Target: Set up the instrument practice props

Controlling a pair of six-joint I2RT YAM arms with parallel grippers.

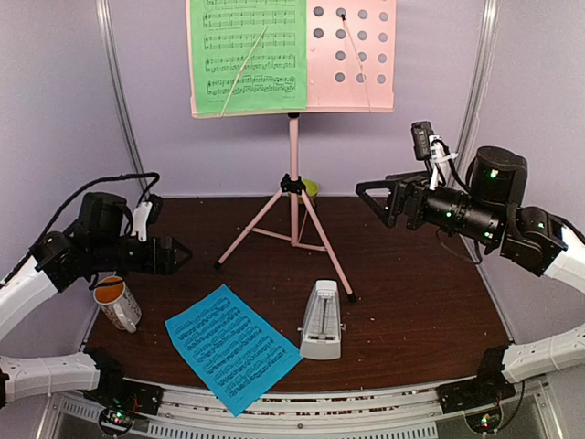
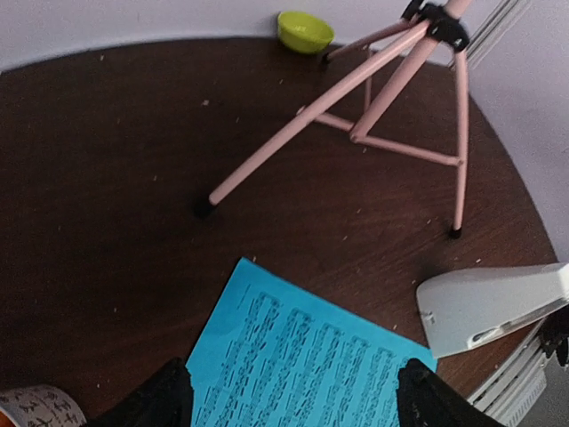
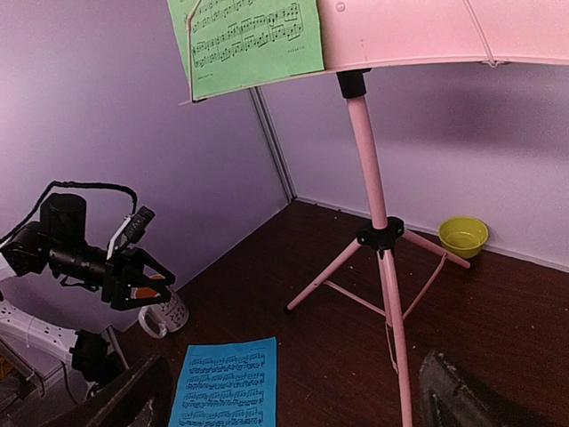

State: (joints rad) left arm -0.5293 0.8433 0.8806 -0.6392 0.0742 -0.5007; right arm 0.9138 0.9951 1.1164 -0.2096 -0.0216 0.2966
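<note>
The pink music stand (image 1: 294, 155) stands at the back middle on its tripod. A green sheet (image 1: 247, 57) rests on the left half of its perforated desk (image 1: 352, 55); the right half is bare. A larger blue sheet (image 1: 232, 347) lies flat on the table at the front left. The white-grey metronome (image 1: 322, 320) stands to its right. My left gripper (image 1: 186, 256) is open and empty, above the table left of the blue sheet (image 2: 302, 356). My right gripper (image 1: 373, 203) is open and empty, in the air right of the stand's pole (image 3: 378, 205).
A white patterned mug (image 1: 117, 302) stands under the left arm at the table's left edge. A small lime-green bowl (image 1: 311, 187) sits behind the tripod by the back wall. Purple walls close in on three sides. The tripod legs (image 2: 356, 98) spread across the table's middle.
</note>
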